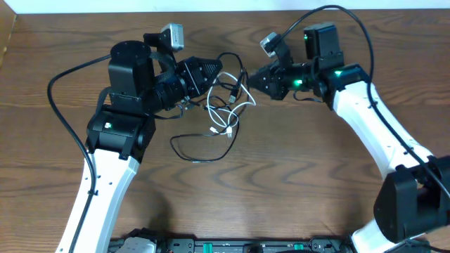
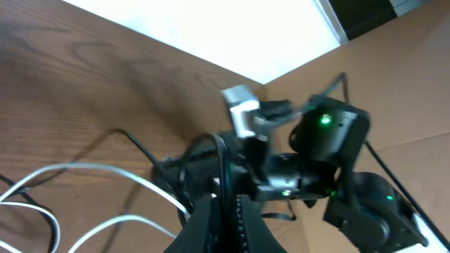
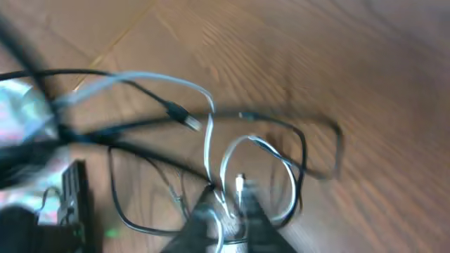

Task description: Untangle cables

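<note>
The white cable [image 1: 230, 107] and the black cable [image 1: 188, 153] lie tangled in loops mid-table between my two arms. My left gripper [image 1: 215, 72] is shut on the black cable, which runs up between its jaws in the left wrist view [image 2: 226, 184]. The white cable's loops lie to the left there [image 2: 98, 170]. My right gripper [image 1: 252, 79] faces it from the right, a short gap apart. In the blurred right wrist view its fingers [image 3: 226, 211] are closed and empty, just short of a strand of the white cable [image 3: 208, 140], with black cable loops [image 3: 133, 211] beside it.
The wooden table [image 1: 295, 183] extends in front of the tangle. A thick black arm cable [image 1: 67, 91] arcs at the left and another [image 1: 358, 28] at the right. Each arm's body stands close behind its gripper.
</note>
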